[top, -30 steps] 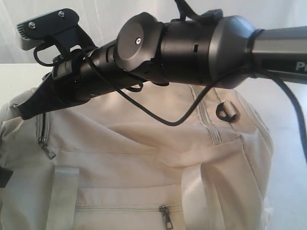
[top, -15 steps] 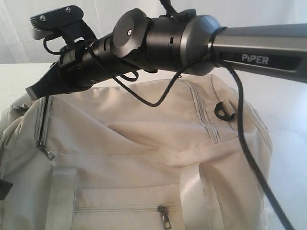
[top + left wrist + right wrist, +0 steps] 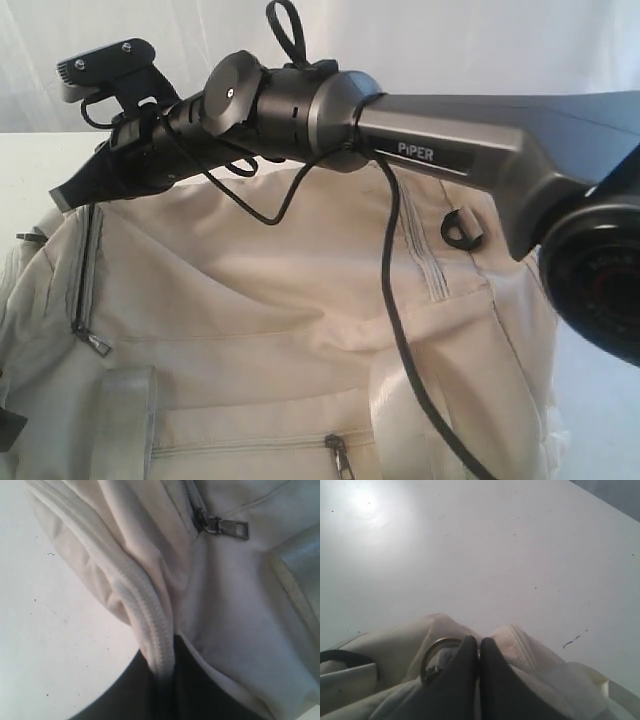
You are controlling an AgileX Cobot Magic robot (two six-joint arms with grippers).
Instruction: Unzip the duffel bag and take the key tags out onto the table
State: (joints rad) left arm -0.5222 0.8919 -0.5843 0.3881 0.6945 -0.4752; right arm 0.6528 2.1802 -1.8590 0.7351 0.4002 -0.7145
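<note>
The beige duffel bag fills the exterior view, lying on the white table. My right gripper reaches across to the bag's upper left end. In the right wrist view it is shut, its dark fingers pressed together, and a metal ring on the bag's end lies beside the left one. My left gripper is shut on a ribbed seam of the bag, fabric bunched above it. The key tags are hidden.
A grey zipper pull hangs close to the left gripper. The side zipper pull is at the lower end of its zipper, and the front pocket's pull is partway along its own. A black strap ring sits on top. Bare table lies beside the bag.
The right arm has stretched further left and its elbow has come into view. The gripper tip came down a little.
</note>
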